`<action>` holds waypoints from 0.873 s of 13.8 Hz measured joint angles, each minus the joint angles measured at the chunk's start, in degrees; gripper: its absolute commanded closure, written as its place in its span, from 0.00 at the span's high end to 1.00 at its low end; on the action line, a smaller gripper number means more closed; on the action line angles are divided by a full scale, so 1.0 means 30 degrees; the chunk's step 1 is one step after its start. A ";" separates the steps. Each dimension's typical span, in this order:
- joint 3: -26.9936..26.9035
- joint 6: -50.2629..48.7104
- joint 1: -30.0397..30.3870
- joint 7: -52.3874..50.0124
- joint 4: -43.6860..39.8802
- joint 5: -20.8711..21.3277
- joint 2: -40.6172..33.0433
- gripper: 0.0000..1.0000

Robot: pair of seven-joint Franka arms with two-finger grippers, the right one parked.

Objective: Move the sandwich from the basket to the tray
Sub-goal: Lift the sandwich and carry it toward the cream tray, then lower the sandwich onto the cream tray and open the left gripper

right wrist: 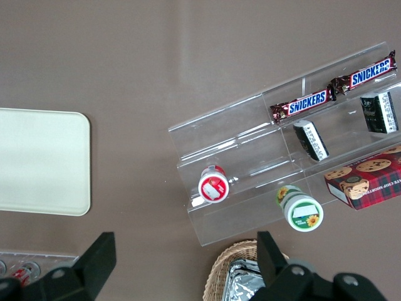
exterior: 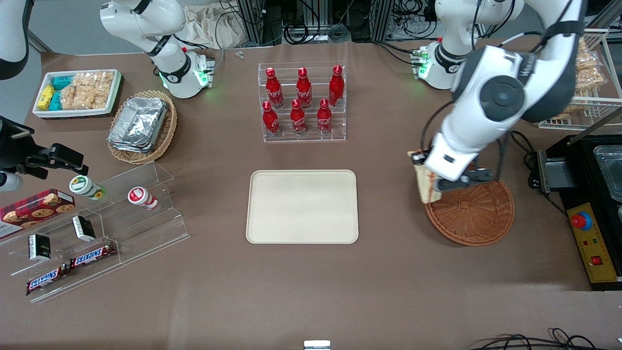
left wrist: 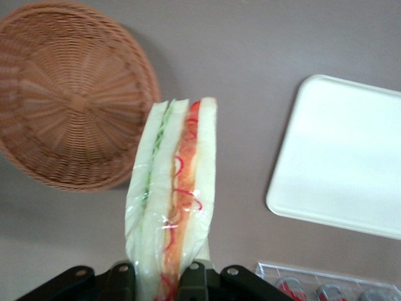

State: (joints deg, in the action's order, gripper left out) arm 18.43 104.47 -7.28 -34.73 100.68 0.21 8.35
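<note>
My left gripper (exterior: 434, 182) (left wrist: 156, 281) is shut on the sandwich (left wrist: 173, 194), a wrapped wedge of white bread with green and red-orange filling. In the front view the sandwich (exterior: 423, 181) hangs above the table at the basket's edge, on the side toward the tray. The round reddish-brown basket (exterior: 475, 211) (left wrist: 66, 103) holds nothing that I can see. The cream tray (exterior: 302, 206) (left wrist: 348, 157) lies flat at the table's middle, with bare table between it and the sandwich.
A clear rack of red bottles (exterior: 302, 102) stands farther from the front camera than the tray. A black appliance with a red button (exterior: 588, 218) sits beside the basket at the working arm's end. A tan basket of foil containers (exterior: 142, 125) and a snack shelf (exterior: 92, 228) lie toward the parked arm's end.
</note>
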 measured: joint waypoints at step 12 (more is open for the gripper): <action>0.1155 0.6733 -0.5328 -0.6859 -0.0363 0.5814 0.5798 0.00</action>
State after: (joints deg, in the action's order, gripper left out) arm 21.89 124.67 -23.26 -55.30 99.59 17.65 25.74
